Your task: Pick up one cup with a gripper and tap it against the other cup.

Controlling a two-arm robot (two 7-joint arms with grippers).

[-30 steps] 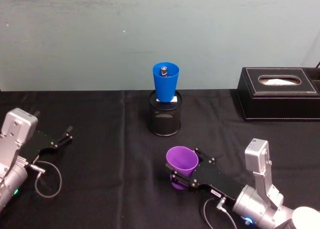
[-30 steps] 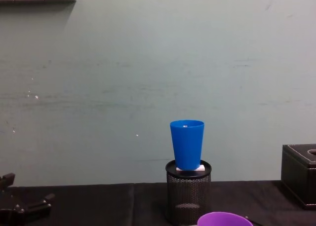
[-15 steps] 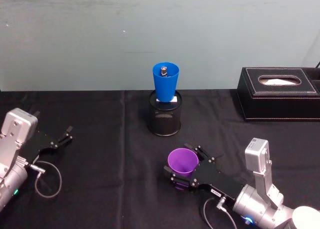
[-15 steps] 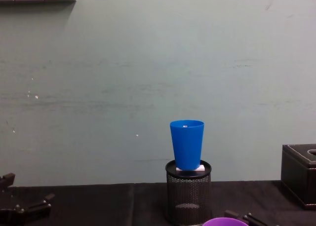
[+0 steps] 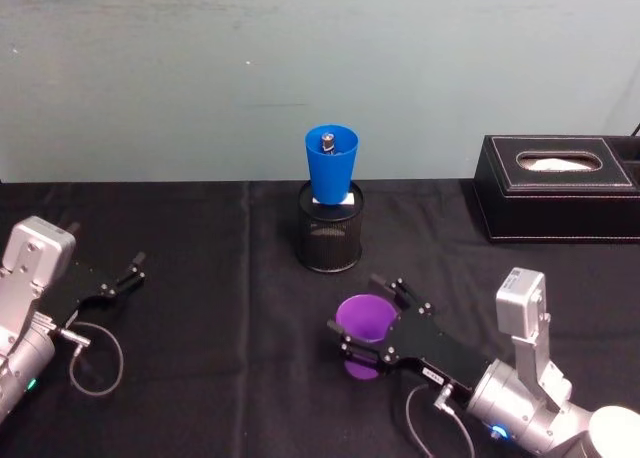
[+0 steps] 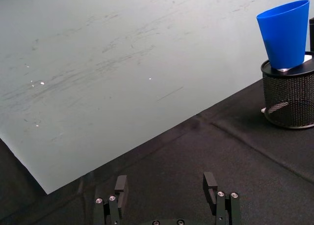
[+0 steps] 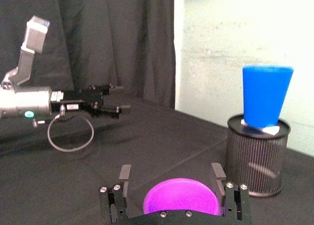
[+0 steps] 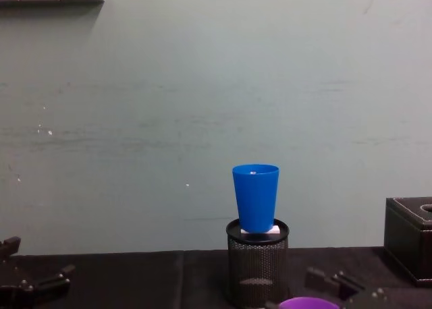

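The purple cup (image 5: 364, 321) stands upright on the black cloth, its rim also low in the chest view (image 8: 308, 303) and close up in the right wrist view (image 7: 180, 196). My right gripper (image 5: 368, 316) is open, one finger on each side of the cup and a gap showing on one side. The blue cup (image 5: 331, 163) sits on top of a black mesh pen holder (image 5: 330, 240) farther back, apart from the purple cup, and is plain in the right wrist view (image 7: 266, 95). My left gripper (image 5: 128, 275) rests open at the far left (image 6: 165, 183).
A black tissue box (image 5: 560, 188) stands at the back right. A pale green wall (image 5: 150, 68) closes off the table's far edge. A cable loop (image 5: 95, 358) lies beside the left arm. Bare black cloth (image 5: 220, 308) lies between the arms.
The purple cup has come down from a raised, tilted position to stand upright on the cloth. The right gripper has opened wider. The left arm and blue cup have not moved.
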